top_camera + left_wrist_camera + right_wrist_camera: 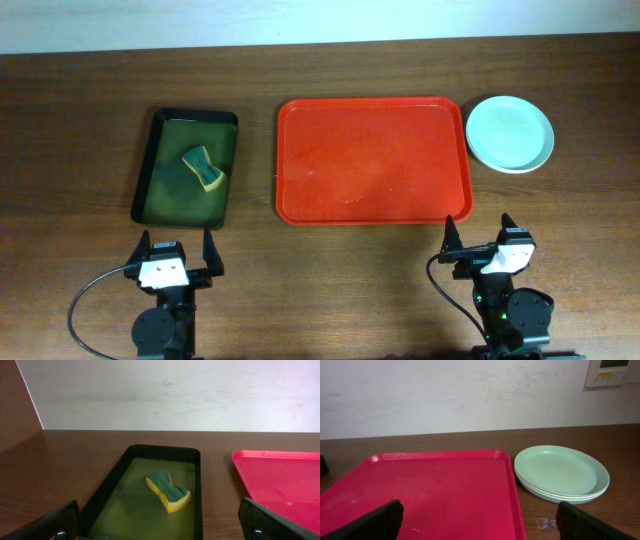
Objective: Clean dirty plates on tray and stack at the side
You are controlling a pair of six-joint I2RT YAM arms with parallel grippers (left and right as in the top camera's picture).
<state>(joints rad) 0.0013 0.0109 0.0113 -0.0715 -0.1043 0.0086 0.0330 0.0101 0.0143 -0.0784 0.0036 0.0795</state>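
Note:
The red-orange tray [372, 160] lies at the table's middle with no plates on it; it also shows in the right wrist view [420, 490] and the left wrist view [285, 480]. The plates [509, 133] sit stacked on the table right of the tray, pale blue-green on top; the stack shows in the right wrist view [561, 472]. My left gripper [177, 252] is open and empty near the table's front, below the green tray; its fingers show in the left wrist view [160, 527]. My right gripper [480, 236] is open and empty below the red tray's right corner, also in the right wrist view [480, 525].
A dark green black-rimmed tray [157, 165] lies at the left with a yellow-green sponge [203, 168] in it, also seen in the left wrist view [169, 491]. A small wet spot [545, 522] lies on the table beside the red tray. A white wall stands behind.

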